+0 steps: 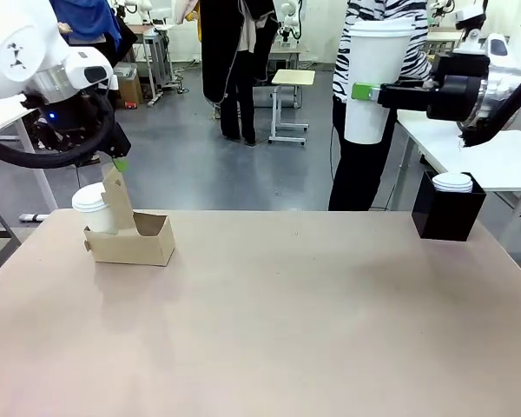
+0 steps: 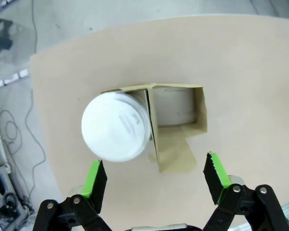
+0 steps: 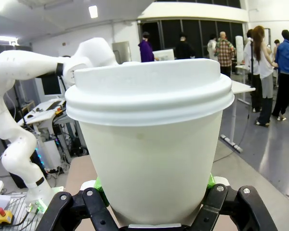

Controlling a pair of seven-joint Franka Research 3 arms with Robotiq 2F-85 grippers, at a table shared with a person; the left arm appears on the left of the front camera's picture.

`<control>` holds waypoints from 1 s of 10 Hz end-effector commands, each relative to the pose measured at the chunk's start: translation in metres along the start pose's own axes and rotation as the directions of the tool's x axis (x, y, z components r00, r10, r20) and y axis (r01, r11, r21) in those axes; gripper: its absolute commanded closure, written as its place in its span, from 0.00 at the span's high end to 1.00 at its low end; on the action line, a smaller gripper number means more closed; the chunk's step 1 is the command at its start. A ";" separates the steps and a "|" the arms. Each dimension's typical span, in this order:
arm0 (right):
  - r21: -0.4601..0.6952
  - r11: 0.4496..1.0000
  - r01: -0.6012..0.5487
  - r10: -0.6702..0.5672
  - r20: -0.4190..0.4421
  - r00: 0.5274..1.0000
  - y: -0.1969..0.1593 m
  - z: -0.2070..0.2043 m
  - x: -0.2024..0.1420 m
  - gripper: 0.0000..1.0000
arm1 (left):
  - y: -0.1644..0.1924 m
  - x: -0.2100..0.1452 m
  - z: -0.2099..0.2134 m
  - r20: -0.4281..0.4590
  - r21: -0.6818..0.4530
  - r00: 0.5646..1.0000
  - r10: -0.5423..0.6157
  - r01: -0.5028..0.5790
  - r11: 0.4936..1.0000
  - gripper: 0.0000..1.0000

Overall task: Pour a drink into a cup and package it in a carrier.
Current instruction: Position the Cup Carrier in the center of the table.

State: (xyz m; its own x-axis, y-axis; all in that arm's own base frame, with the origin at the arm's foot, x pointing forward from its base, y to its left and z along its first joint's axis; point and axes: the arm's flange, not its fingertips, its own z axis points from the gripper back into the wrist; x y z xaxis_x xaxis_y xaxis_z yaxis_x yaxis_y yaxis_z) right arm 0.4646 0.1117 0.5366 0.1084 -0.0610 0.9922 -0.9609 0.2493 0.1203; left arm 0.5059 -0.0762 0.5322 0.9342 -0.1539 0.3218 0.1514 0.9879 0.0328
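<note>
**Holding the lidded cup high, far from the empty slot**

The right gripper (image 1: pixel 369 94) is clamping on the cup (image 1: pixel 378 52), lid on, and is holding it high over the tabletop's far right edge, well apart from the carrier (image 1: pixel 152 248). The lid is hiding any drink inside. The carrier is standing near the far left corner. A twin cup (image 1: pixel 93 207) is sitting in the slot nearer the left edge, and the slot facing the middle is lying empty. The left gripper (image 2: pixel 156 180) is hanging just above the handle panel with its fingers spread apart, gripping nothing.

In my judgement, the main danger is lying at the carrier. The cup's bottom may be catching the slot rim or the panel, and the light cardboard may be sliding toward the left edge or tipping the twin cup. The left gripper is crowding the space above the slot, so the two arms may be meeting there. A low path may also be striking the black box (image 1: pixel 447 217) of lids to the right of the held cup. The middle and near side of the tabletop are offering wide, bare room for crossing.
</note>
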 end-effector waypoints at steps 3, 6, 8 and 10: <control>0.005 1.000 -0.021 0.021 0.019 1.000 -0.001 -0.003 0.004 0.80 | 0.004 0.026 -0.019 -0.008 0.048 0.997 0.072 -0.071 0.996 1.00; 0.005 1.000 -0.021 0.021 0.019 1.000 -0.001 -0.003 0.004 0.80 | 0.001 0.014 -0.019 -0.024 0.005 1.000 0.007 -0.007 1.000 1.00; 0.005 1.000 -0.021 0.021 0.019 1.000 -0.001 -0.003 0.004 0.80 | -0.001 0.021 -0.026 -0.031 0.025 0.999 0.040 -0.040 0.999 1.00; 0.005 1.000 -0.021 0.021 0.019 1.000 -0.001 -0.003 0.004 0.80 | -0.004 0.029 -0.032 -0.041 0.000 0.998 0.052 -0.053 0.999 0.72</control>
State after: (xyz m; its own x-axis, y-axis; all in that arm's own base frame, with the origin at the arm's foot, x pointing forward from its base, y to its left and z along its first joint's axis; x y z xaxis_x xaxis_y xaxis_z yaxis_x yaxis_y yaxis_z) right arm 0.4648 0.1114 0.5365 0.1085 -0.0611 0.9922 -0.9607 0.2499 0.1205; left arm 0.5351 -0.0816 0.5093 0.9495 -0.1296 0.2857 0.1259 0.9915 0.0313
